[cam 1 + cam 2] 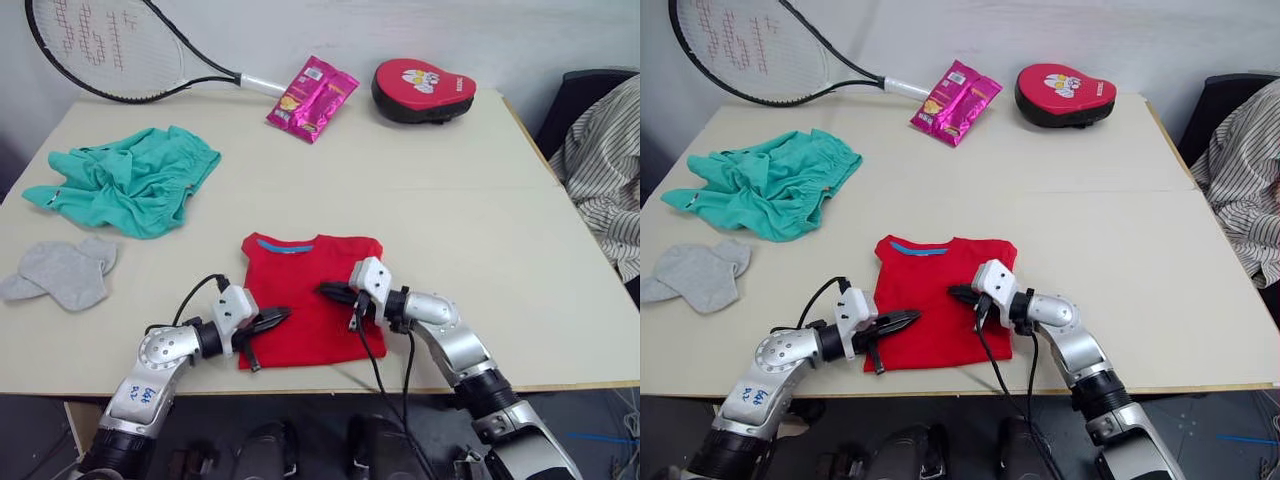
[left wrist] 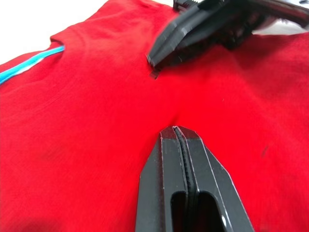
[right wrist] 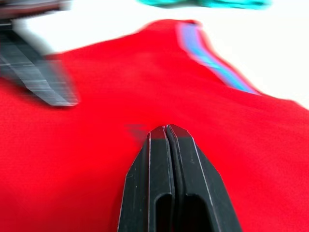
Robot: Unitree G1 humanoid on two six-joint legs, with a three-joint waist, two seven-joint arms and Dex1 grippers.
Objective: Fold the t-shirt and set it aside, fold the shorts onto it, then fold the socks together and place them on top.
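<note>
T-shirt [image 1: 300,295] is laid as a folded red rectangle near the front edge of the table [image 1: 480,220], blue neck band facing away from the robot. Left gripper [image 1: 278,317] is positioned over the shirt's left part, fingers pressed together with no cloth seen between them. Right gripper [image 1: 330,291] is positioned over the shirt's right part, fingers likewise clenched on nothing, tips pointed toward the left gripper. Contact with the cloth cannot be told. Shorts [image 1: 135,180] are bunched at the table's left, well apart from the shirt. Socks [image 1: 68,270] are laid just in front of the shorts, near the left edge. Tennis racket [image 1: 110,50], pink snack packet [image 1: 312,96] and red padded mitt [image 1: 422,88] are seen along the far side.
</note>
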